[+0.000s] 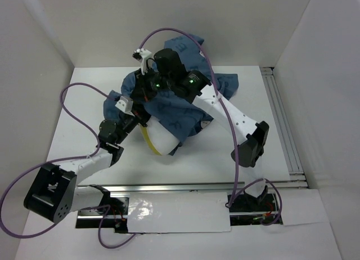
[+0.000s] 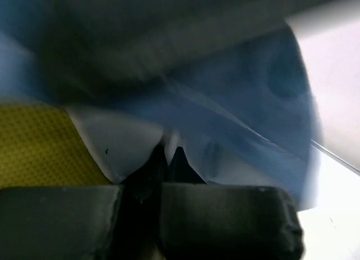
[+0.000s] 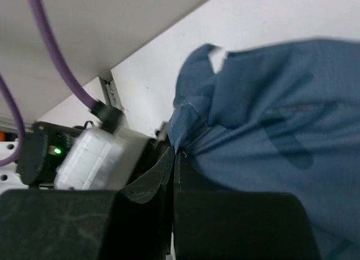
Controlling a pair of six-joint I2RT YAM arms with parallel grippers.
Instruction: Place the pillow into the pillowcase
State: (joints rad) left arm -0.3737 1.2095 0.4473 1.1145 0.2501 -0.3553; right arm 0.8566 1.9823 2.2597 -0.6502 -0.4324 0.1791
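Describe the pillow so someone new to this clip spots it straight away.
On the white table, find the blue pillowcase bunched in the middle. The pillow pokes out of its near edge. It is the only white, puffy thing there, with a yellow strip along its left side.

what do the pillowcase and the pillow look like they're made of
The pillowcase looks like thin woven cloth, perhaps cotton or polyester, matte blue: it bunches into soft folds and creases. The pillow seems to be a smooth white fabric shell over soft filling, judging by its rounded, puffy end, with a yellow strip along its edge. The exact fibres cannot be told.
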